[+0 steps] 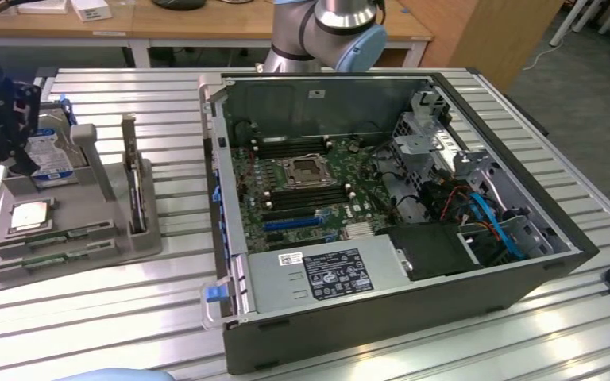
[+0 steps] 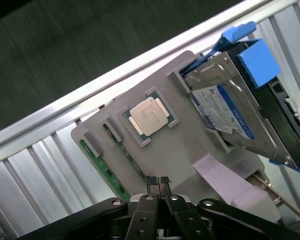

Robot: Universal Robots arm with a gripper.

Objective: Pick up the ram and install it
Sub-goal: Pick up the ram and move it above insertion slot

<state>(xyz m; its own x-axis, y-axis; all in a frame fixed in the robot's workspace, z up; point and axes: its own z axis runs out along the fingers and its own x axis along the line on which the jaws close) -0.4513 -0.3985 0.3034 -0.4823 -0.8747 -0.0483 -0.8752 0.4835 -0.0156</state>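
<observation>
Exterior view first: the slatted metal table [image 1: 104, 317] spans the whole scene. On it sits the big open computer case [image 1: 283, 343], side panel off. Its motherboard [image 1: 283, 198] faces up with the bare CPU socket [image 1: 307, 169] in the middle and the grey power supply [image 1: 326, 274] at the near end. Behind the case, at the far side, rises the arm [image 1: 326, 32] with its grey-and-blue joint. Over at the exterior view's left, a grey parts tray [image 1: 146, 230] lies on the table just beside the case. The hard drive [image 1: 51, 155] with the blue-and-white label stands on edge at the tray's far end. The ram [image 1: 67, 236] stands on edge in a slot at the tray's near end, well apart from the motherboard. A second green stick [image 1: 59, 259] lies just nearer. Between ram and hard drive rests the small square CPU chip [image 1: 29, 216]. Wrist view now: the gripper [image 2: 157, 181] has its two black fingertips [image 2: 151, 181] pressed together with nothing between them. It hovers over the tray's grey face, the CPU chip close by and the ram's green edge near but not touched. In the exterior view its black body hangs over the tray's far end, by the hard drive.
</observation>
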